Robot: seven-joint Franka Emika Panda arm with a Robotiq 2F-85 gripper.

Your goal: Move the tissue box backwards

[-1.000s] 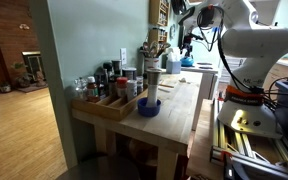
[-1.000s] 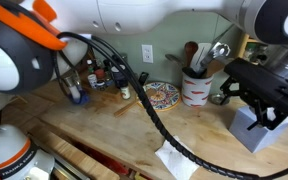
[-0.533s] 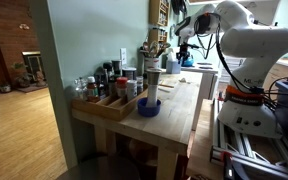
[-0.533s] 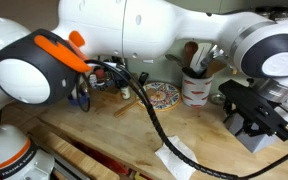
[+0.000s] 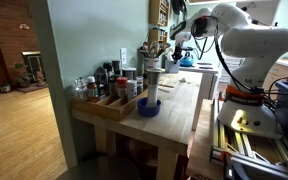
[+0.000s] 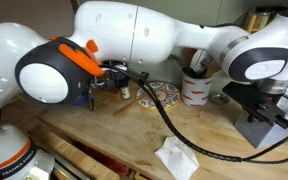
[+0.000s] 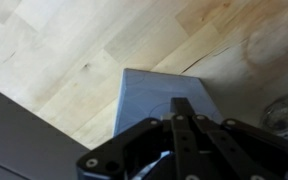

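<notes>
The tissue box (image 7: 144, 95) is grey-blue with an oval slot on top and lies on the light wooden table. In the wrist view my gripper (image 7: 181, 102) hangs right over the box's top, its two black fingers pressed together, with nothing visibly between them. In an exterior view the box (image 6: 256, 130) sits at the table's right end, and the gripper (image 6: 275, 110) comes down onto its upper side. In an exterior view the arm (image 5: 199, 25) reaches over the far end of the table; the box is small but visible there, under the gripper.
A white utensil crock (image 6: 195, 88), a patterned plate (image 6: 161, 95) and several bottles (image 6: 104, 78) stand along the wall. A crumpled white tissue (image 6: 174, 158) lies near the front edge. A bottle tray (image 5: 109, 97) and a blue bowl (image 5: 148, 107) occupy the near end.
The jaws went from wide open to shut. The arm swung in and lowered so that the gripper now sits on top of the tissue box.
</notes>
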